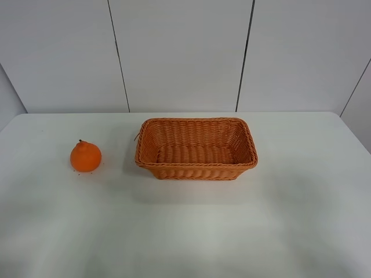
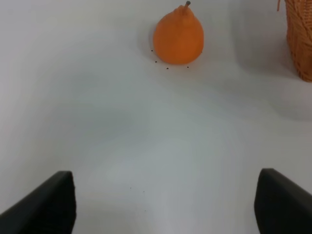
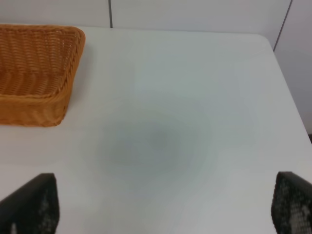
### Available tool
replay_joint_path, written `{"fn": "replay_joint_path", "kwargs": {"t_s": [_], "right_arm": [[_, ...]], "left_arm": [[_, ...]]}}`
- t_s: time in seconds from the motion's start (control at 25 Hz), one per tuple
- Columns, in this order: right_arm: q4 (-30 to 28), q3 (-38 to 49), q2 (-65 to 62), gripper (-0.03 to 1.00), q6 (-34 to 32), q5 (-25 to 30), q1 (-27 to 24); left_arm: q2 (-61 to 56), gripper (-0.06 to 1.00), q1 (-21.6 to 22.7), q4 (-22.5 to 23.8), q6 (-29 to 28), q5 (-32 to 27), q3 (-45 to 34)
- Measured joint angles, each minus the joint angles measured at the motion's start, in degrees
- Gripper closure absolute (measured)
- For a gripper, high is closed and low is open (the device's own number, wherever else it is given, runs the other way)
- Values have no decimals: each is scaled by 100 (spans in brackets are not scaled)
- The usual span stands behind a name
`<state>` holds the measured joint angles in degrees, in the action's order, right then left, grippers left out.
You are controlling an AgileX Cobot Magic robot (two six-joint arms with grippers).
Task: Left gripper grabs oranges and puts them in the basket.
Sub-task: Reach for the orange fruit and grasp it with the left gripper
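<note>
A white tabletop (image 1: pixel 185 231) is seen from above, backed by pale grey wall panels (image 1: pixel 179 52). At about nine o'clock from the table's middle sits a single bright orange fruit (image 1: pixel 86 157). It is round, with a small knobbed top and a dark stem, and stands upright on the bare surface. A few tiny dark specks (image 2: pixel 167 68) lie on the table around its base.

The left wrist camera shows the left gripper (image 2: pixel 165 202), a black claw with short dark fingers (image 2: pixel 48 204). Its jaws are spread wide with nothing between them. The fruit lies ahead of it, well apart from both fingers and untouched.

At three o'clock from the fruit, near it but not touching, stands a rectangular woven wicker basket (image 1: pixel 197 172). It is orange-brown, with flared sides and a braided rim, and its long side faces the viewer. The fruit is outside it, on the table.

Further right, at roughly four to five o'clock from the basket, the right gripper (image 3: pixel 163 202) hangs over bare tabletop. Its dark jaws are also wide apart and grip nothing, well clear of the basket's corner
</note>
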<state>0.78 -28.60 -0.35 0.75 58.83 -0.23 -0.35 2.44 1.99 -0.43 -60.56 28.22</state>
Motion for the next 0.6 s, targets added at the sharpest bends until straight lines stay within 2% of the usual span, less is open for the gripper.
{"fn": "replay_joint_path", "kwargs": {"t_s": [0.6], "right_arm": [[0, 0, 0, 27, 0, 0, 0]], "left_arm": [[142, 9, 0, 0, 0, 85, 201]]}}
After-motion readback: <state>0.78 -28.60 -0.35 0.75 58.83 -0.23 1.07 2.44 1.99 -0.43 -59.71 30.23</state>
